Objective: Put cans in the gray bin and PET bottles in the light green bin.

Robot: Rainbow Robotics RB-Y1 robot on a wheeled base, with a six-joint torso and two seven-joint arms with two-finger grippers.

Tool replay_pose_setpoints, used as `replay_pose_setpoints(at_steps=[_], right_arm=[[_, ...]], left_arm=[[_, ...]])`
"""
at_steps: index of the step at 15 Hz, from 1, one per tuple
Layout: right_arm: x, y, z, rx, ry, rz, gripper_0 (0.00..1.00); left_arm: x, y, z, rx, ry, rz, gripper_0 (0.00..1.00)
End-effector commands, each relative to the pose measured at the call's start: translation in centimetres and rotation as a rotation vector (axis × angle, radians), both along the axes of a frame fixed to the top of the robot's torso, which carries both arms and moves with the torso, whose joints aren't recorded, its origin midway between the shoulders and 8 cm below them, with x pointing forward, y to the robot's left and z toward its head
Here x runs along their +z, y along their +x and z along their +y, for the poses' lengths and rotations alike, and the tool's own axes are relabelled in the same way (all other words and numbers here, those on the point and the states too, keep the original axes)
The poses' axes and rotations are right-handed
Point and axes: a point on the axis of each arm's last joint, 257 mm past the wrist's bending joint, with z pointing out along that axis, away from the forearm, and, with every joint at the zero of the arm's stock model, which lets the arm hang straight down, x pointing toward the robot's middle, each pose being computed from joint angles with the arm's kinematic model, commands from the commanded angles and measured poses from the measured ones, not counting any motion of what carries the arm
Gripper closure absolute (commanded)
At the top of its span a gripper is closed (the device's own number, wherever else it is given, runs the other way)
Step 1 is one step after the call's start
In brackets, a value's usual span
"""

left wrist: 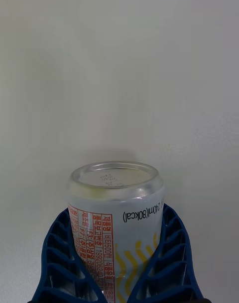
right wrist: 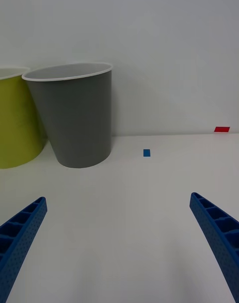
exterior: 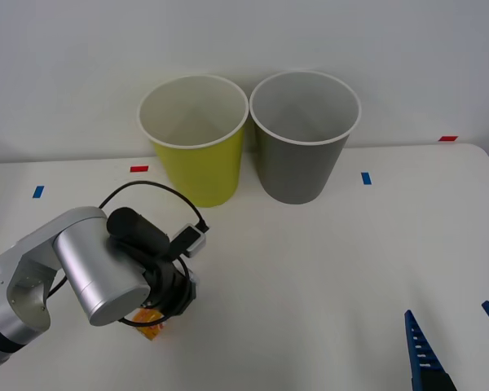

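Can clamped in left pincer, low over near-left tabletop; right pincer spread, idle. Risk: slipping mid-carry, or clipping light green bin short of gray bin.

A lab test bench: bare white table with coloured tape markers.

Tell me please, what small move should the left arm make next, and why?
Probably lift the can straight up off the table. The left tool has its blue fingers wrapped around the can, low at the near left. The gray bin stands tall at the back, so height is needed before carrying. The right tool waits open, near right.
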Motion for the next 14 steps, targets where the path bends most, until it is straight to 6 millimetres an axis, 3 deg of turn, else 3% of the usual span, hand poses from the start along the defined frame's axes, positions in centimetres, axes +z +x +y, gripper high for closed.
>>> replay_pose_setpoints(at_steps=[1, 4, 8, 11, 14], right_arm=[[0.0, 0.0, 0.0, 0.0, 0.0, 0.0, 0.0], [0.0, 0.0, 0.0, 0.0, 0.0, 0.0, 0.0], [0.0, 0.0, 0.0, 0.0, 0.0, 0.0, 0.0], [0.0, 0.0, 0.0, 0.0, 0.0, 0.0, 0.0], [0.0, 0.0, 0.0, 0.0, 0.0, 0.0, 0.0]], left_arm=[[3.4, 0.6, -2.4, -0.064, -0.077, -0.111, 1.0], [8.2, 1.6, -4.5, -0.094, -0.188, -0.232, 1.0], [14.6, 0.5, -6.8, -0.139, -0.371, -0.323, 1.0], [18.4, 0.0, -7.4, -0.196, -0.434, -0.377, 1.0], [20.7, 0.0, -7.3, -0.21, -0.478, -0.41, 1.0]])
